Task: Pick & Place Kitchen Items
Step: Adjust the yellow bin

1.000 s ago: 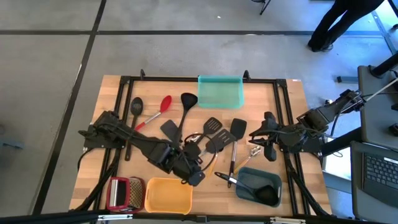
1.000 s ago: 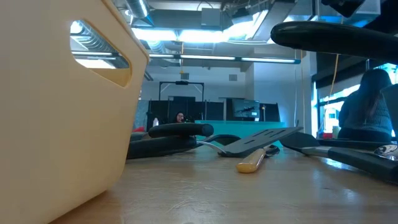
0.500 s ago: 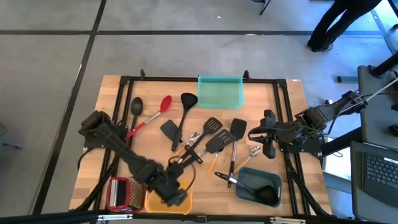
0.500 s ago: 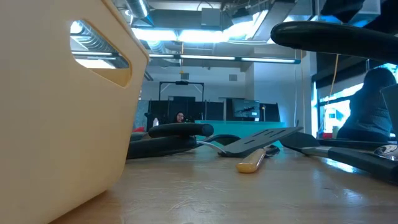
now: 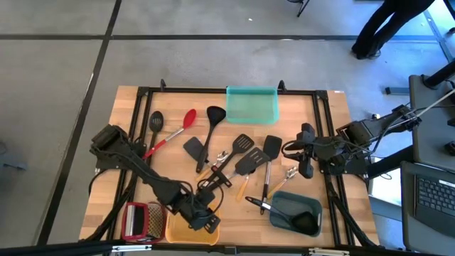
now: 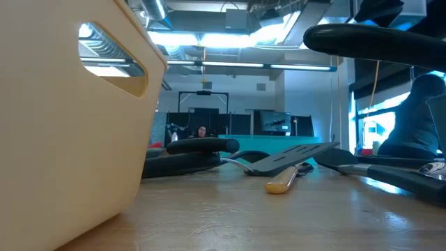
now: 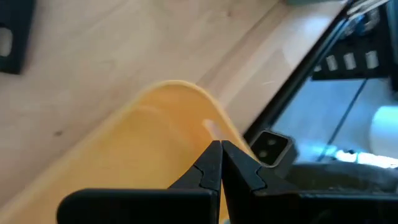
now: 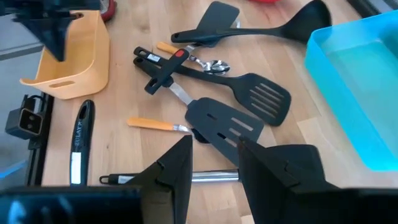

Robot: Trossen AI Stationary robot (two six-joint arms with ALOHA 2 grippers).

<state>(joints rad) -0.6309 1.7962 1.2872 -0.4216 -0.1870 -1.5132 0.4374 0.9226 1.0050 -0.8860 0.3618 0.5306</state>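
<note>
The kitchen items lie loose mid-table: a red spoon (image 5: pixel 186 121), a black ladle (image 5: pixel 213 117), black turners (image 5: pixel 249 165) (image 8: pixel 261 96) and small metal spoons (image 5: pixel 223 158). My left gripper (image 5: pixel 207 222) (image 7: pixel 220 144) is shut with nothing showing between its fingers. It slants down over the yellow tray (image 5: pixel 183 229) (image 7: pixel 163 106), by the tray's right end. My right gripper (image 5: pixel 306 162) (image 8: pixel 214 163) hovers open above the table's right side, pointing toward the utensils, with nothing between its fingers.
A teal tray (image 5: pixel 252 104) stands at the far edge. A grey-blue tray (image 5: pixel 284 206) with a black ladle (image 5: pixel 306 222) in it sits near right. A red-framed grater (image 5: pixel 136 219) lies left of the yellow tray. A person stands beyond the far right corner.
My left gripper has swung from the middle of the table toward the near edge and sunk, tipping further down, until it stands over the yellow tray. The utensils that the arm had covered mid-table now show.
</note>
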